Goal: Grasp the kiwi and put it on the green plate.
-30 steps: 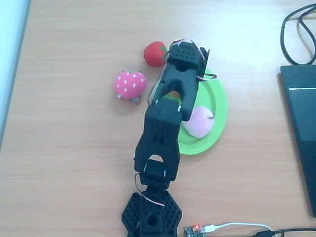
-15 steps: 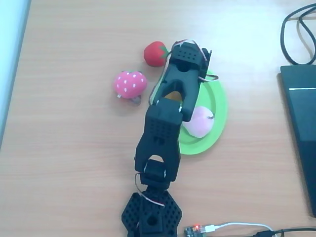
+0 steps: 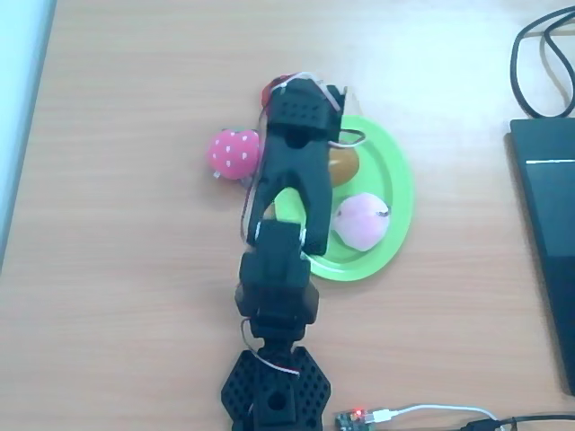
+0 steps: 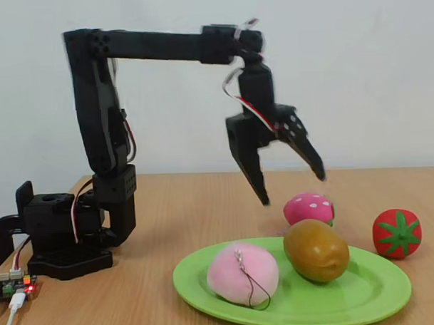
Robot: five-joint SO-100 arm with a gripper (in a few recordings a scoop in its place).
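Count: one kiwi (image 4: 316,249), one green plate (image 4: 371,294), one pale pink peach (image 4: 242,273), one pink dotted strawberry (image 4: 308,208), one red tomato-like toy (image 4: 397,233). Kiwi lying on the plate next to the peach, seemingly just apart in the fixed view; partly hidden under the arm from overhead (image 3: 342,164). Gripper (image 4: 292,180) hanging in the air above the plate, jaws spread wide, nothing between them. Strawberry and red toy on the table beyond the plate, off its rim. Versus half a second ago in the overhead view: arm swung left and rose, uncovering the kiwi on the plate; red toy now mostly covered by the gripper head; peach and strawberry unmoved.
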